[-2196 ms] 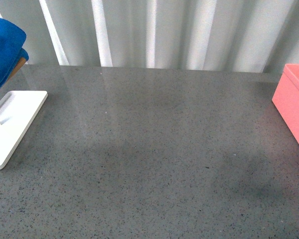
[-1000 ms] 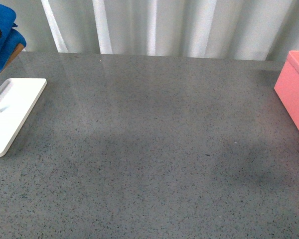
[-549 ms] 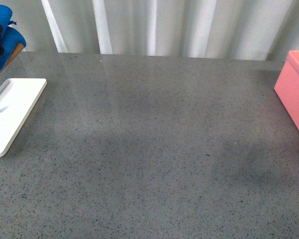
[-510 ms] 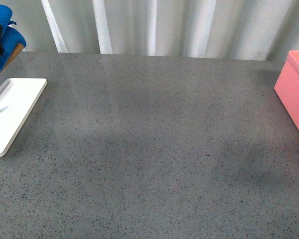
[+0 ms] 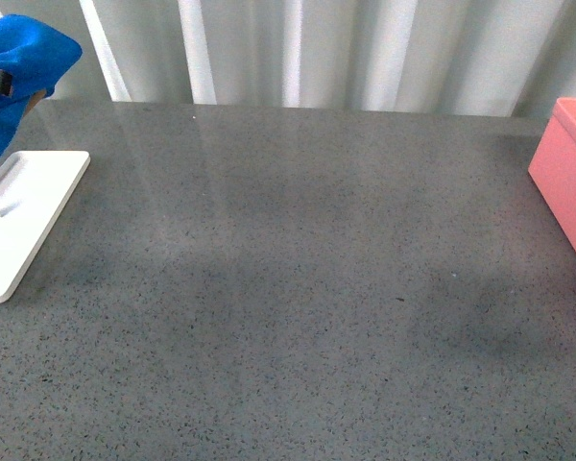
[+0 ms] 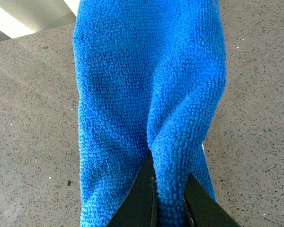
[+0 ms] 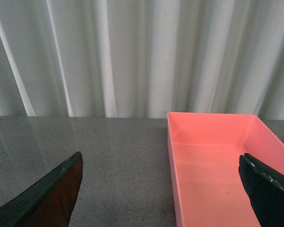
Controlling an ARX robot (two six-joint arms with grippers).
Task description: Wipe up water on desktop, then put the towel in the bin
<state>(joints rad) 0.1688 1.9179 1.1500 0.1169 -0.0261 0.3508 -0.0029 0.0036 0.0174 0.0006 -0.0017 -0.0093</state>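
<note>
Most of the front view is the grey speckled desktop [image 5: 298, 317], which runs from the near edge far back. Further on, at the left edge, a flat white stand [image 5: 24, 216] lies on it. At the right edge one corner of the pink bin [image 5: 568, 187] stands on it, well apart from the stand. Above the stand, at the far left, the blue towel [image 5: 24, 53] is up in the air, bunched together. Behind the far edge of the desktop a pale pleated curtain [image 5: 365, 53] closes the scene.

In the left wrist view the left gripper [image 6: 169, 205] has its two black fingers [image 6: 141, 198] pressed close on a thick fold of the towel [image 6: 146, 85]. The cloth fills the gap between them and hangs away from the camera, with the desktop [image 6: 33, 118] beyond it. Whether the far end of the towel touches the desktop, I cannot tell.

In the right wrist view the right gripper [image 7: 161, 161] is spread wide. Its fingers [image 7: 47, 196] frame the desktop [image 7: 109, 142] and the bin [image 7: 213, 165], which is open at the top so that its pink floor shows. The curtain [image 7: 132, 56] is behind them.
</note>
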